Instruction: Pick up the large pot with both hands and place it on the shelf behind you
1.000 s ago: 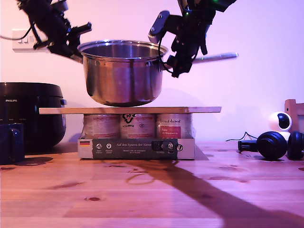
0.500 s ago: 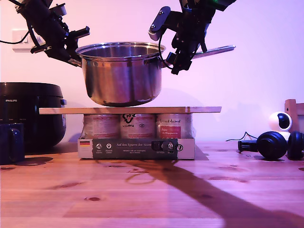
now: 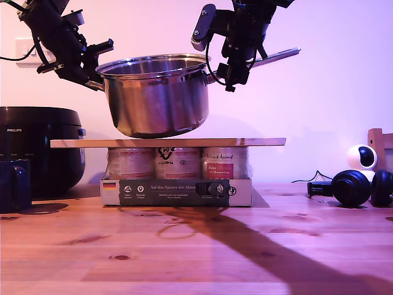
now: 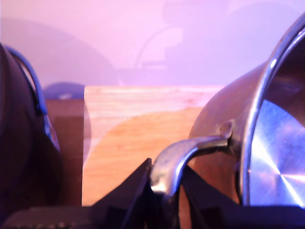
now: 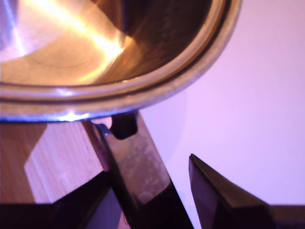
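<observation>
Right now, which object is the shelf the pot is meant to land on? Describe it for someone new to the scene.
On the wooden tabletop, find the pack of labelled tins. The shelf is the thin pale board lying flat across them, just under the pot. Unlike the tabletop, it is raised and narrow.

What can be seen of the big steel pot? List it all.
The large shiny stainless steel pot has a rolled rim, a small loop handle and a long straight handle. It hangs tilted just above the thin pale wooden board. My first pincer clamps the loop; my second pincer straddles the long handle.
</observation>
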Controlling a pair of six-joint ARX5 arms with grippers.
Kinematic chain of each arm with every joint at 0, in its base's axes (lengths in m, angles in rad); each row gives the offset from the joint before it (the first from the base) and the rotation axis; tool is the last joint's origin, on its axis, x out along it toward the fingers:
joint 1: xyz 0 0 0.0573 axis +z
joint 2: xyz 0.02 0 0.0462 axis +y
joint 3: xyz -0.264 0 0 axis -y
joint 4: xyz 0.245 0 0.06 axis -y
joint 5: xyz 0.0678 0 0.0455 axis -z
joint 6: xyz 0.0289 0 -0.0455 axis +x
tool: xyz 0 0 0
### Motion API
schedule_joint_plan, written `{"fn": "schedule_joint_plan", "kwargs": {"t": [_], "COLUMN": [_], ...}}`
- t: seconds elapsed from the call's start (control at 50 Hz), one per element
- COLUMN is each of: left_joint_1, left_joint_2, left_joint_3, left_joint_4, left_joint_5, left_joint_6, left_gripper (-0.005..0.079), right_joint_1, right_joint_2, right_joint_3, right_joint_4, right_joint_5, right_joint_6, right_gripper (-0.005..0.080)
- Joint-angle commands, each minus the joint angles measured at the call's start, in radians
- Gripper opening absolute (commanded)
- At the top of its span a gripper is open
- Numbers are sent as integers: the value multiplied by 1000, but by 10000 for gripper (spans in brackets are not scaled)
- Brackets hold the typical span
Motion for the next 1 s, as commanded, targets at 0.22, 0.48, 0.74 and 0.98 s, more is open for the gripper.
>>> {"fn": "schedule_joint_plan", "kwargs": {"t": [0.22, 0.48, 0.74, 0.98], "left_joint_1": [-16, -16, -16, -16], "left_joint_2": [32, 32, 32, 32], "left_joint_3": [86, 86, 86, 86], "left_joint_4": [-30, -32, -27, -47], "left_joint_5": [28, 31, 31, 32], "left_joint_6": [63, 60, 60, 59], "left_gripper": [49, 189, 202, 202], "right_joint_1": [3, 1, 1, 1], "right_joint_2": [-50, -50, -50, -49], "right_joint_3": [113, 141, 141, 141], "right_joint_4": [28, 16, 0, -45], "right_joint_5": [10, 12, 25, 26], "right_joint_6": [2, 5, 31, 115], "right_gripper": [358, 359, 358, 358]}}
